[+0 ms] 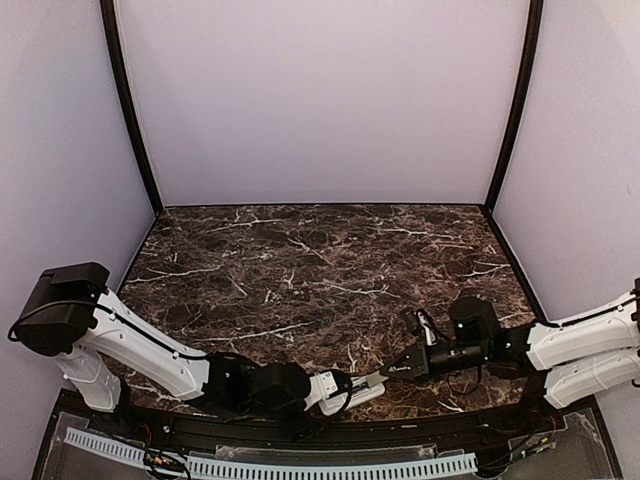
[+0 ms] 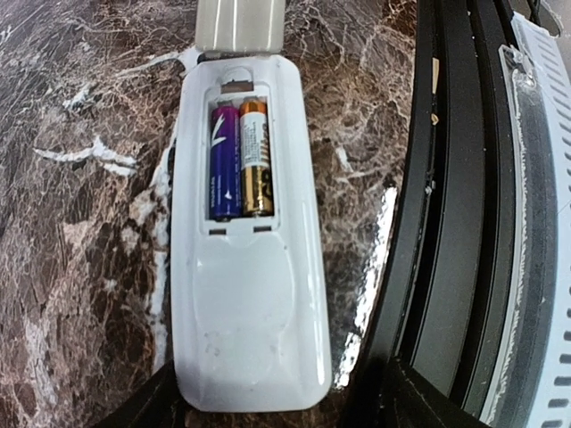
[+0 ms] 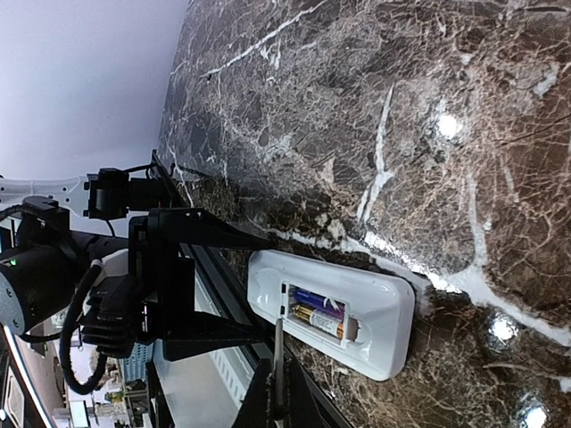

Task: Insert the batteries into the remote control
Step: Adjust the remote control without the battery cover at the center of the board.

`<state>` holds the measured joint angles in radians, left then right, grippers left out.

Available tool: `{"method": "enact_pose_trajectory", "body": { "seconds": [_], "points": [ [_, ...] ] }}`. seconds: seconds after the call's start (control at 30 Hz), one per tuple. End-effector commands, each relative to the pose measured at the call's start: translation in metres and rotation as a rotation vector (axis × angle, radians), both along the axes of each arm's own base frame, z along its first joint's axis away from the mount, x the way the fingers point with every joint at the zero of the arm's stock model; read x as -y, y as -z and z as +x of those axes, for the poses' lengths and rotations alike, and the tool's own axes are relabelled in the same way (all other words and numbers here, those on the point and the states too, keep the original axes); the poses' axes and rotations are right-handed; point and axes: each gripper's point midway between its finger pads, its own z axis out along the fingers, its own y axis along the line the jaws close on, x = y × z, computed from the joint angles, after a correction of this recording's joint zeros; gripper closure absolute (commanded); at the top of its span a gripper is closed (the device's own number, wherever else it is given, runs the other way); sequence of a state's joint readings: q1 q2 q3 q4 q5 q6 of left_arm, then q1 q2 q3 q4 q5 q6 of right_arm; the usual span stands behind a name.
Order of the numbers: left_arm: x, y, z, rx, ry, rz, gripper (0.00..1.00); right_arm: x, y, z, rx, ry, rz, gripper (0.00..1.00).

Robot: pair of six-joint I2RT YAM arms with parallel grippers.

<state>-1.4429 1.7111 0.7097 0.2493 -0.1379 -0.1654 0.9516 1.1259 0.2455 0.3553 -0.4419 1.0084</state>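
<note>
Already the remote control lies back-up near the tabletop's near edge, both batteries seated. The left fingers are closing around its end, probably to steady it; the right fingers pinch what may be the cover.

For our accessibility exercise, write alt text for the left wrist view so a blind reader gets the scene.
A white remote control lies back-up on a dark marble table, its compartment open with two batteries seated side by side, one purple, one gold and black. A pale flat cover piece sits at the remote's far end; the table's black edge rail runs on the right.
</note>
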Motion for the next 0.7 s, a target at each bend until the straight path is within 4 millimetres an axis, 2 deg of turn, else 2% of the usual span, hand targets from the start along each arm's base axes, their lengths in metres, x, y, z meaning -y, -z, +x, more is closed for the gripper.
{"method": "enact_pose_trajectory", "body": {
  "seconds": [0.0, 0.2, 0.43, 0.5, 0.67],
  "points": [
    [-0.003, 0.013, -0.001, -0.033, -0.003, 0.029, 0.29, -0.013, -0.001, -0.004, 0.006, -0.051, 0.05, 1.0],
    [-0.001, 0.013, 0.002, -0.041, -0.01, 0.019, 0.38, -0.018, 0.005, -0.004, 0.002, -0.073, 0.041, 1.0],
    [0.008, 0.01, 0.01, -0.035, -0.047, 0.004, 0.4, -0.018, 0.006, -0.004, 0.006, -0.071, 0.038, 1.0],
    [0.008, 0.017, 0.011, -0.034, -0.052, 0.029, 0.43, -0.017, 0.008, -0.003, 0.005, -0.064, 0.036, 1.0],
    [0.01, 0.021, 0.009, -0.042, -0.039, 0.043, 0.53, -0.02, 0.01, -0.006, -0.015, -0.071, 0.05, 1.0]
  ]
}}
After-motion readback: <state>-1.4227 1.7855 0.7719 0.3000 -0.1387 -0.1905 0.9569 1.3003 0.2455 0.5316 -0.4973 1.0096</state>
